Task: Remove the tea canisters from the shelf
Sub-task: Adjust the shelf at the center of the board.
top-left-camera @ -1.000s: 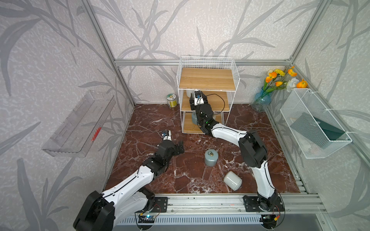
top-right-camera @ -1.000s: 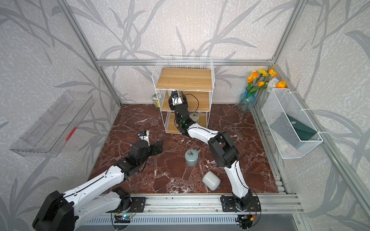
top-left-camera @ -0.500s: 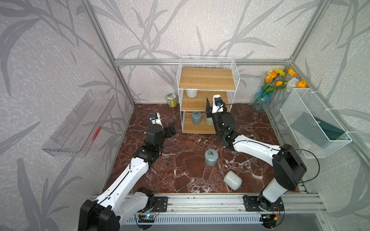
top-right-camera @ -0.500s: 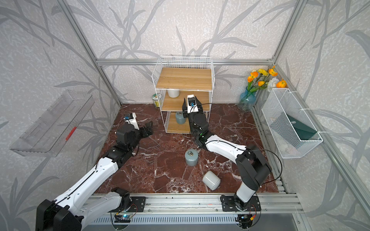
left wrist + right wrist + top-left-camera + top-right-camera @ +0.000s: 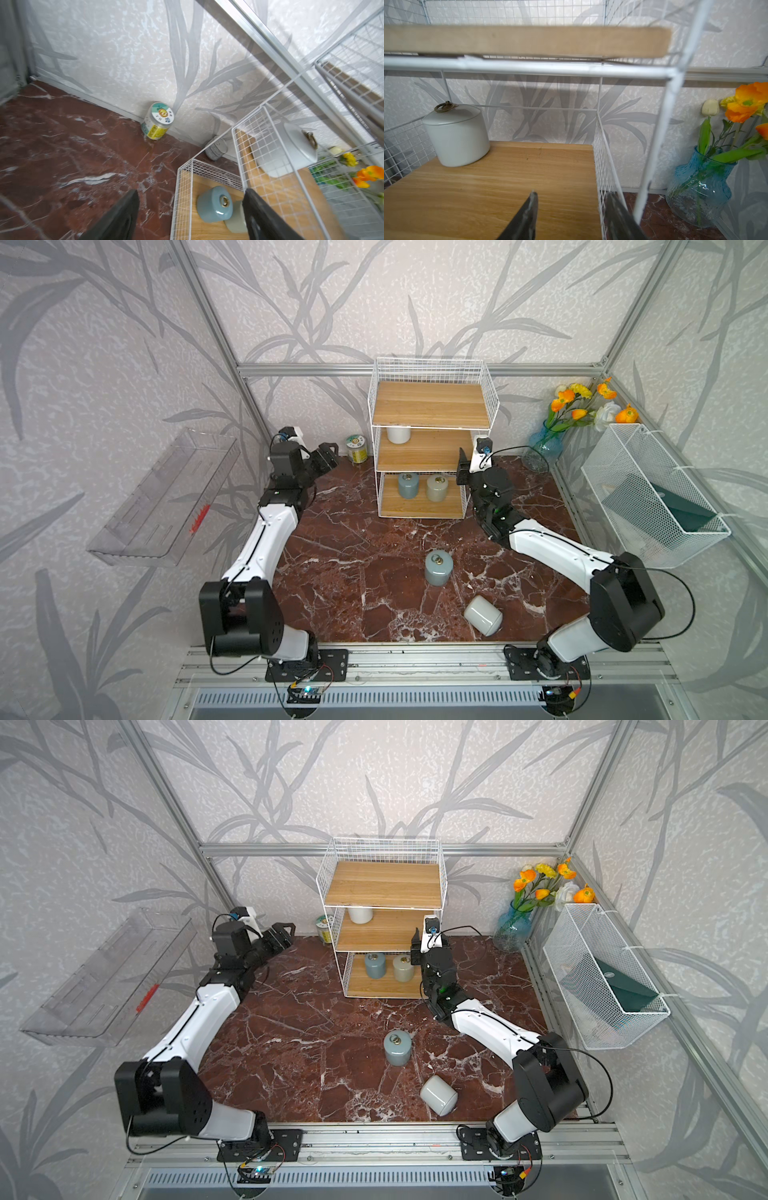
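**Fingers [image 5: 259, 216] parted on both grippers, nothing gripped**

Top view: left gripper [image 5: 326, 454] spread and empty near labelled tin [image 5: 356, 448], apart from shelf [image 5: 430, 406]. Right gripper [image 5: 462, 468] just beside shelf's right edge, level with middle board. Off-white canister [image 5: 398, 434] on middle board. Blue-grey canister [image 5: 408, 485] and beige canister [image 5: 436, 488] side by side on bottom board. Second blue-grey canister [image 5: 437, 568] upright on floor [image 5: 353, 564]; second off-white canister [image 5: 483, 614] tipped over nearby.

Left wrist: wide gap, holds nothing; faces bottom-board pair through the wire.

Right wrist: narrower gap, clamps nothing; faces middle board.

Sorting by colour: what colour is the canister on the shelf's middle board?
Off-white canister, best seen in right wrist view.
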